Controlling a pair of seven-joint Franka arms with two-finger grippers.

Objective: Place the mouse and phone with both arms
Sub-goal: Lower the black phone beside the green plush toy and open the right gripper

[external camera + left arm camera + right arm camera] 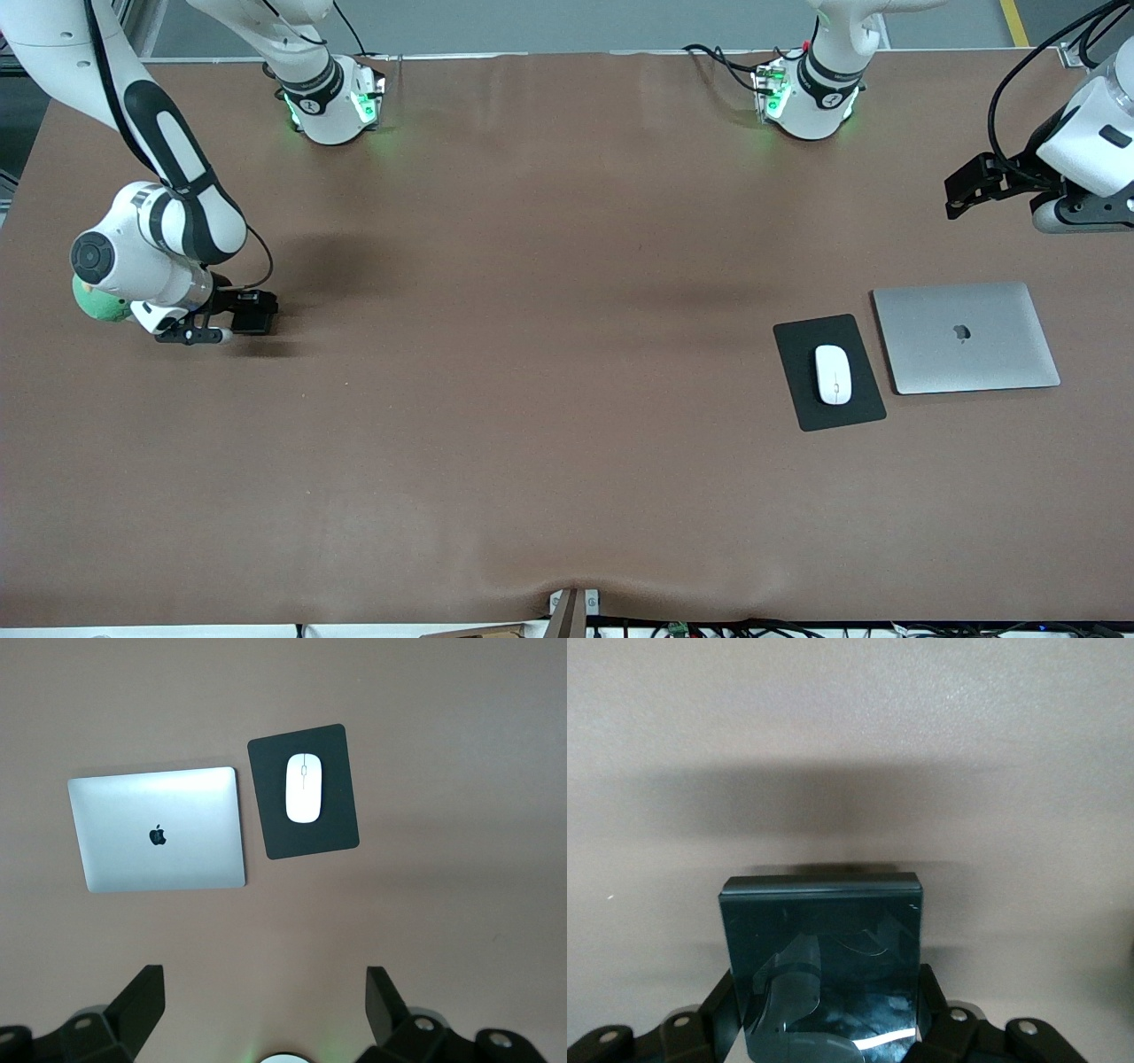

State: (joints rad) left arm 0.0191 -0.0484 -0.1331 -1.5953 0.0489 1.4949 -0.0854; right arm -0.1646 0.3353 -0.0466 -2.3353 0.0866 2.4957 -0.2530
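**Careful now: the phone could slip or land hard**

Right now the phone (824, 966) sits between the two fingers (718, 1005) of the right tool (232, 321), which is closed on its sides. The tool is low over the brown tabletop (532, 399), at the right arm's end. The phone's dark glass is shiny and smooth. That makes it slippery. If the fingers let go while it is not quite down, it could drop and bang. If the grip is only on the edges, it could tip out sideways. A green round thing (93, 301) peeks out by the right arm's wrist, and the arm could bump it when it moves.

The mouse (833, 374) lies on the black mouse pad (802, 403), at the left arm's end of the tabletop. A closed silver laptop (966, 337) lies just beside the pad. The mouse looks like it is already in its place.

The left tool (266, 1005) waits high up over that end, with its fingers spread wide and nothing in them. If it came down without care, it could knock the mouse off the pad or scratch the laptop.
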